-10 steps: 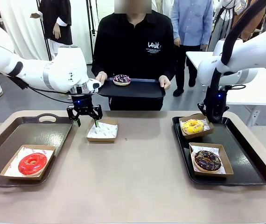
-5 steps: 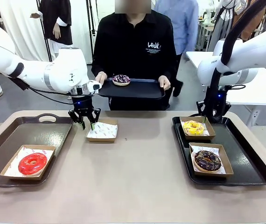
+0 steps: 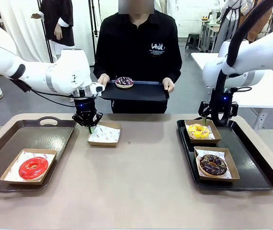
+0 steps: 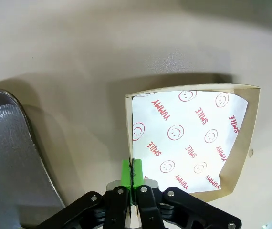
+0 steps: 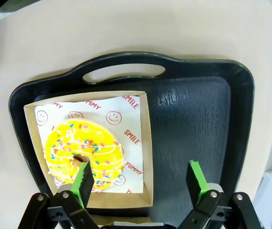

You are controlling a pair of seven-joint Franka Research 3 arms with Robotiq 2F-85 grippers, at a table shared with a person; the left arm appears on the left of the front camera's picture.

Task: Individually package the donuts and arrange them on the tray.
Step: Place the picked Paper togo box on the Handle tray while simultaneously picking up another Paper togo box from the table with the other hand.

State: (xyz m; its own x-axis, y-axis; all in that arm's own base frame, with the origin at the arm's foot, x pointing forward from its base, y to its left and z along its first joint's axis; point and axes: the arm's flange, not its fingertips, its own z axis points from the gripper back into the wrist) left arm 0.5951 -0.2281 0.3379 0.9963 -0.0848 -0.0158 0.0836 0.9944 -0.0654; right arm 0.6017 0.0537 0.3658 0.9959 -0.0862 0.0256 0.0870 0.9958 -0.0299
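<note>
My left gripper [image 3: 89, 126] [image 4: 132, 172] is shut, its green pads pinched on the near-left wall of an empty paper-lined box [image 3: 104, 134] [image 4: 188, 138] on the table. My right gripper [image 3: 208, 118] [image 5: 141, 179] hangs open just above the boxed yellow donut [image 3: 198, 130] [image 5: 83, 155], touching nothing. That box sits at the back of the right tray [image 3: 256, 163] [image 5: 198, 109]. In front of it lies the boxed chocolate donut [image 3: 213, 164]. A boxed red donut [image 3: 33, 167] rests on the left tray [image 3: 40, 136]. The dark sprinkled donut [image 3: 124, 81] lies on a tray [image 3: 146, 91] held by the person.
The person stands at the far edge, both hands on the held tray. The left tray's rim [image 4: 12, 157] is close beside my left gripper. Bare table lies between the two trays.
My right gripper opened, let go of the yellow donut's box and lifted slightly; the box now lies flat on the tray. My left gripper closed on the empty box's wall.
</note>
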